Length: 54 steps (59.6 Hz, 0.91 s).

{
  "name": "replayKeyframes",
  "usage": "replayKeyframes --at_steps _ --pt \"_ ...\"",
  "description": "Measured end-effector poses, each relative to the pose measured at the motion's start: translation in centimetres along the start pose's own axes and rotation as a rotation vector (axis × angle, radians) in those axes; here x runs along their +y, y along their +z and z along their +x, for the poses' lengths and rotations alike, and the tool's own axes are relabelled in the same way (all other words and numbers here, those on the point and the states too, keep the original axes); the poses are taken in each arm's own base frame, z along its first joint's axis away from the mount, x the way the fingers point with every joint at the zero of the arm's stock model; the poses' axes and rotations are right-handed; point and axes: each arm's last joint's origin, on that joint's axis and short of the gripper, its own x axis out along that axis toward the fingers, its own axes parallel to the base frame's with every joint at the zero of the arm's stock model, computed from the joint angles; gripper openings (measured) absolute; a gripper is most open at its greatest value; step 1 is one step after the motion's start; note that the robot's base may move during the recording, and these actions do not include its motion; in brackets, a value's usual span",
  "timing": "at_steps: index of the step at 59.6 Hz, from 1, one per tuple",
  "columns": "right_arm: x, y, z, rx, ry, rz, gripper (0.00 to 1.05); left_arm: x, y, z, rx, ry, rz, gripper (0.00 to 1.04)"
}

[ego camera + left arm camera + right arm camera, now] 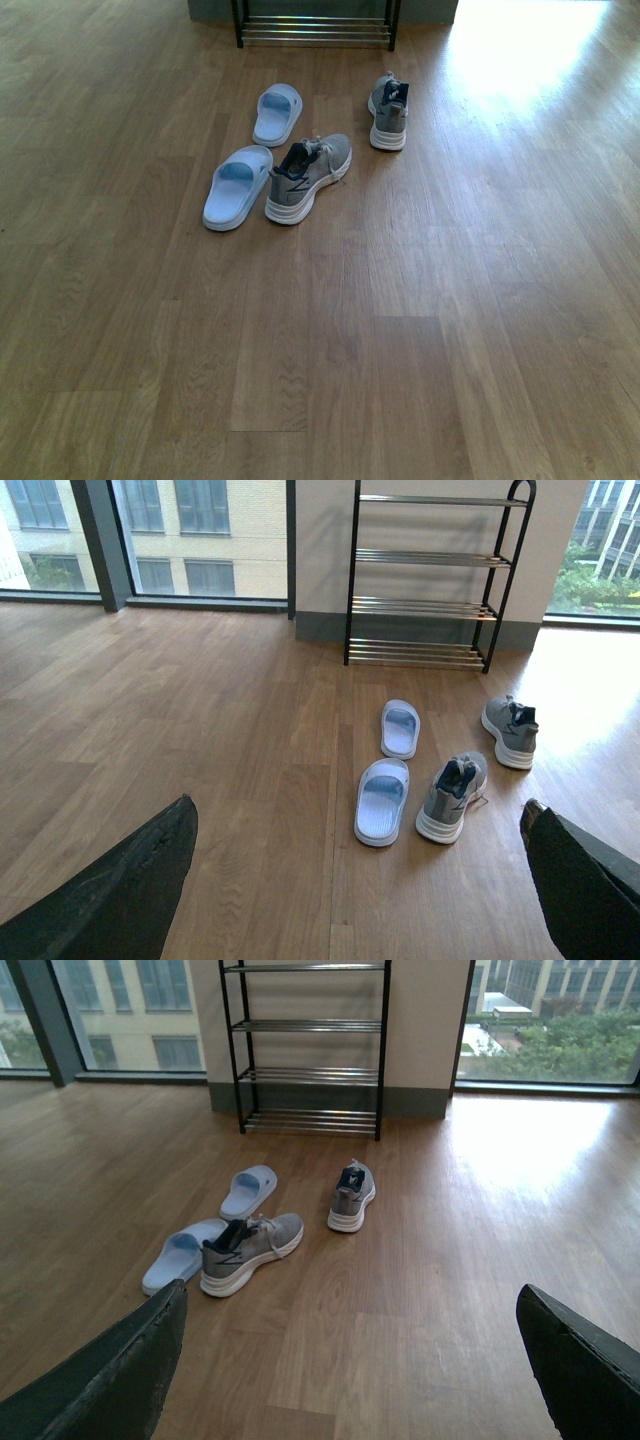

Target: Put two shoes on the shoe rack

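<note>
The black metal-framed shoe rack [420, 607], with 4 shelves of chrome bars, stands against the wall well ahead of both tools. Only bare bars show on its shelves. On the wooden plank floor [450, 350], between the tools and the rack, lie 2 shoes. The nearer grey mesh sneaker [308, 178], thick white sole and navy lining, sits straight ahead of the tools, just beside 1 pale blue slide slipper [238, 187]. The farther grey mesh sneaker [388, 112] rests near the rack's foot. A 2nd pale blue slipper [277, 114] lies apart from it, toward the left tool's side. The left tool [357, 802] and right tool [352, 1288] each show 2 dark fingers spread wide, gripping nothing. Open floor stretches from the tools to the shoes, and on the right tool's side up to the window [550, 1020].
</note>
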Motion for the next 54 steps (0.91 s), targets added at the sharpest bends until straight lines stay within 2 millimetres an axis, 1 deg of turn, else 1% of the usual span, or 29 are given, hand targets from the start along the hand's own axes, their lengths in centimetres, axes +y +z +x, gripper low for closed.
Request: replayKeyframes --at_steps 54 --pt "0.0 0.0 0.0 0.0 0.0 0.0 0.95 0.0 0.0 0.0 0.0 0.0 0.0 0.95"
